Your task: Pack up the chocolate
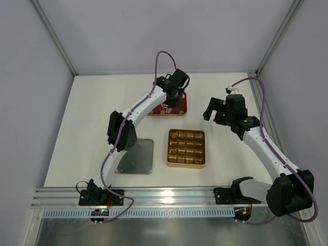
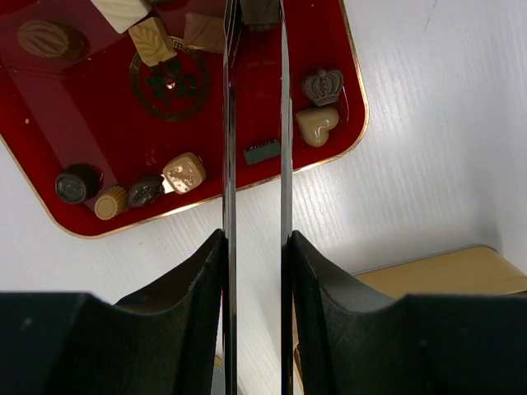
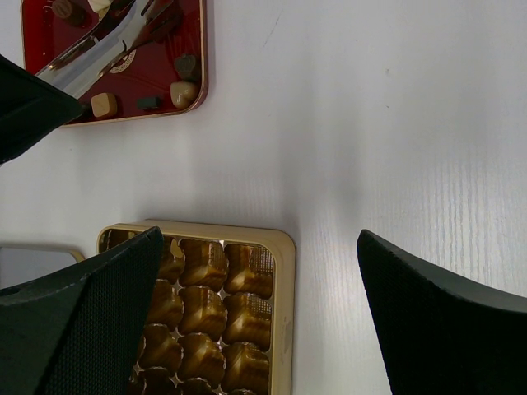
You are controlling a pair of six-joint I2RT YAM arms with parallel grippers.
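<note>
Several pieces of chocolate lie loose on the red tray [image 2: 99, 115], among them a dark crown-shaped piece [image 2: 322, 85], a cream heart [image 2: 317, 125] and a light brown square [image 2: 184, 172]. My left gripper [image 2: 255, 247] is shut on a pair of thin metal tongs [image 2: 228, 123] that reach out over the red tray [image 1: 183, 105]. A dark piece [image 2: 262, 11] sits between the tong blades near their tips. The right gripper [image 3: 259, 239] hangs wide open and holds nothing, above the table beside the gold tray's rim [image 3: 284, 296].
The gold compartment tray [image 1: 186, 164] sits mid-table, its cells showing only gold foil. A flat grey plate [image 1: 136, 156] lies to its left. White walls and metal posts bound the table at the back and on both sides.
</note>
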